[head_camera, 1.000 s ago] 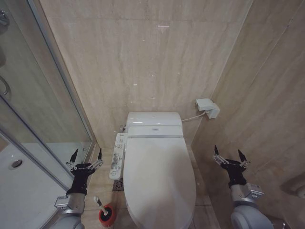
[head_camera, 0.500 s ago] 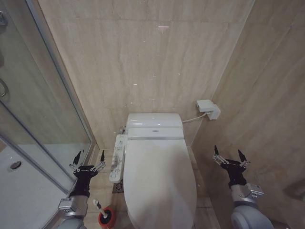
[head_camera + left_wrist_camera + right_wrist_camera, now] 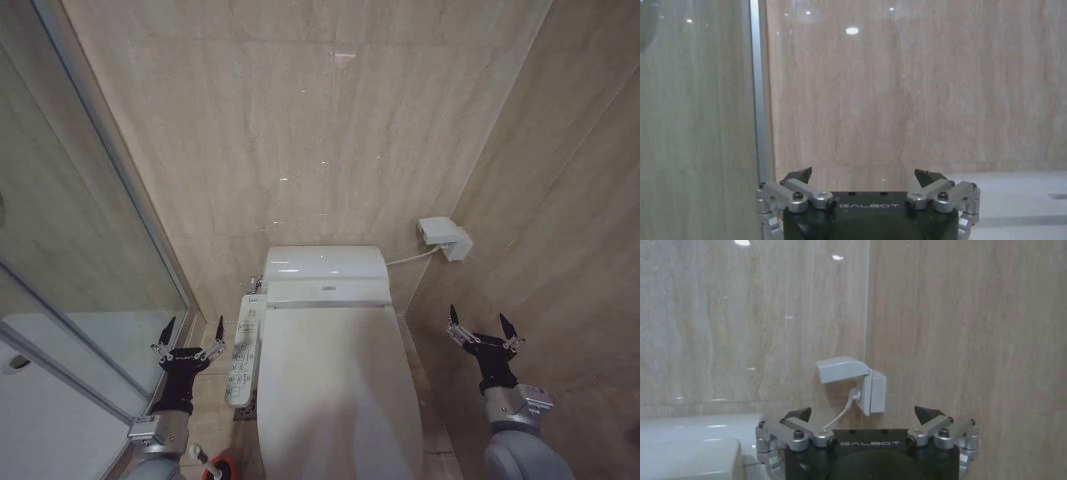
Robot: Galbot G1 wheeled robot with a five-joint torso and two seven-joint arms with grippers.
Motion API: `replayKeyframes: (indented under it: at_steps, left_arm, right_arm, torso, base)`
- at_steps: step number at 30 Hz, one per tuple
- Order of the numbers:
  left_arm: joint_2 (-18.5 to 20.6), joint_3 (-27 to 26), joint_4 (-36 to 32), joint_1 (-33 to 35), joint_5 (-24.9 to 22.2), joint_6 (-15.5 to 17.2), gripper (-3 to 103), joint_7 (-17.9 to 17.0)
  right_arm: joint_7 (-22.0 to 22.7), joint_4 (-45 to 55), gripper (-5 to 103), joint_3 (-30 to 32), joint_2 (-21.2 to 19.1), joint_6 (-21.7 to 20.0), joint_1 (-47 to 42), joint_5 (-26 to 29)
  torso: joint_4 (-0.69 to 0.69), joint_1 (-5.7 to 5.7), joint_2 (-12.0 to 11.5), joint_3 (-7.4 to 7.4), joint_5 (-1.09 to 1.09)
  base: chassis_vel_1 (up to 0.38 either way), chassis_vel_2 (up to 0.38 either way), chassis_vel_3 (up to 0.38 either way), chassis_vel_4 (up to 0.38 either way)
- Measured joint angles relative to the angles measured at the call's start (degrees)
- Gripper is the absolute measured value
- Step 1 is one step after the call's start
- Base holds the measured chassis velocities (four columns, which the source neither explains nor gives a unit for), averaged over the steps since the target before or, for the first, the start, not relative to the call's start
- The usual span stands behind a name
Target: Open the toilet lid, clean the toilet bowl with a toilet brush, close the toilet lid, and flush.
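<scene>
While the head view takes in most of the toilet with its lid (image 3: 338, 385) down, the right wrist view catches just a corner of the rear unit (image 3: 690, 440) and a wall socket box (image 3: 853, 382), and the left wrist view faces the wall beside a shower frame (image 3: 760, 95). Since a second ago the camera has tilted up, so the brush (image 3: 205, 462) sits cut off at the bottom edge. Left gripper (image 3: 187, 333) and right gripper (image 3: 482, 325) point forward either side of the toilet, jaws released.
</scene>
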Motion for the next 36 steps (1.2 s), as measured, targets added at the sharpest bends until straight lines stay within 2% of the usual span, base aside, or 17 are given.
replayKeyframes:
  at_steps: [14, 24, 36]
  left_arm:
    - [0.2, 0.2, -0.1, 0.5, -0.1, -0.4, 100, 1.3]
    - [0.2, 0.4, 0.1, 0.1, -0.1, -0.5, 100, 1.4]
    - [0.2, 0.3, 0.7, -0.4, -0.2, -0.5, 100, 1.3]
  right_arm:
    - [0.0, 0.0, 100, 0.0, 0.0, 0.0, 0.1, 0.0]
    - [0.0, 0.0, 100, 0.0, 0.0, 0.0, 0.0, 0.0]
    - [0.0, 0.0, 100, 0.0, 0.0, 0.0, 0.0, 0.0]
  torso:
    - [0.03, 0.09, 0.0, 0.03, 0.00]
    - [-0.01, 0.01, 0.0, 0.01, 0.00]
    - [0.01, 0.05, 0.0, 0.01, 0.00]
  base:
    - [-0.070, 0.066, 0.057, -0.070]
    - [0.002, 0.003, 0.006, -0.001]
    - [-0.026, 0.032, 0.029, -0.027]
